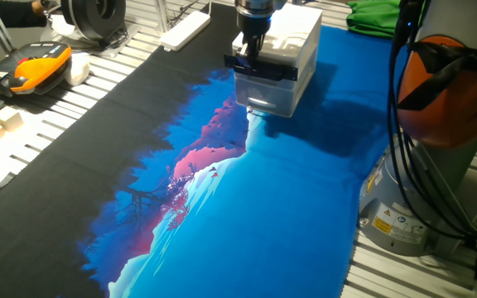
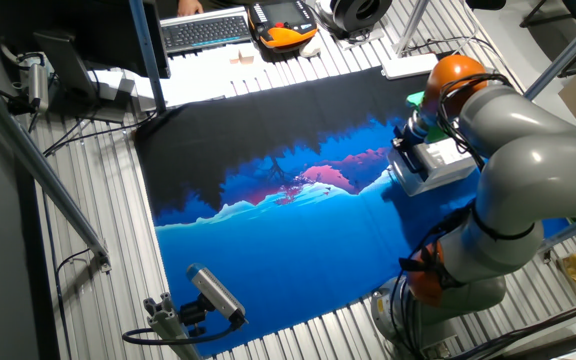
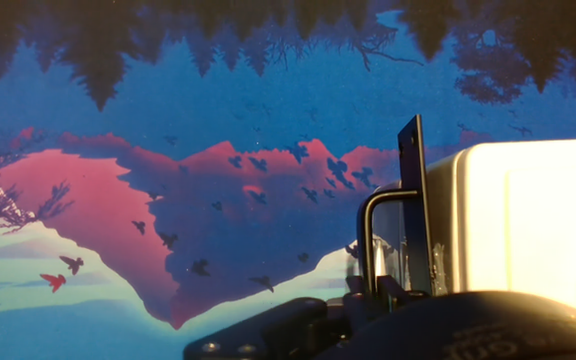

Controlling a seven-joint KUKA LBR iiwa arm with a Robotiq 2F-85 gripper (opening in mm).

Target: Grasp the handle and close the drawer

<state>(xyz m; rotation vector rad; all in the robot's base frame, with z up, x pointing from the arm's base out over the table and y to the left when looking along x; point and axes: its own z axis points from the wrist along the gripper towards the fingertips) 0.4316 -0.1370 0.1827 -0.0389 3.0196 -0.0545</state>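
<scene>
**Gripper at drawer front, far end of printed mat**

Nearest the camera in one fixed view lies the printed mat (image 1: 247, 207), a blue, pink and black mountain scene spread over the slatted table (image 1: 73, 99). At its far end stands the small white cabinet (image 1: 292, 41). The drawer (image 1: 267, 93) shows at the cabinet's near face, its front panel seeming to stand slightly proud of the shell. The black bar handle (image 1: 263, 69) runs across that front.

The gripper (image 1: 251, 51) comes down from above directly onto the handle, its dark body meeting the bar. Whether the fingers are spread or pinching the bar cannot be told from any view: the hand view shows the handle (image 3: 393, 235) edge-on just beside the drawer front, with the gripper's dark body blurred along the bottom.

In the other fixed view, the grey and orange arm (image 2: 513, 150) arches over the cabinet at the right edge of the mat.

Far left on the table: an orange and black pendant (image 1: 36, 68) and a white power strip (image 1: 185, 31).
</scene>
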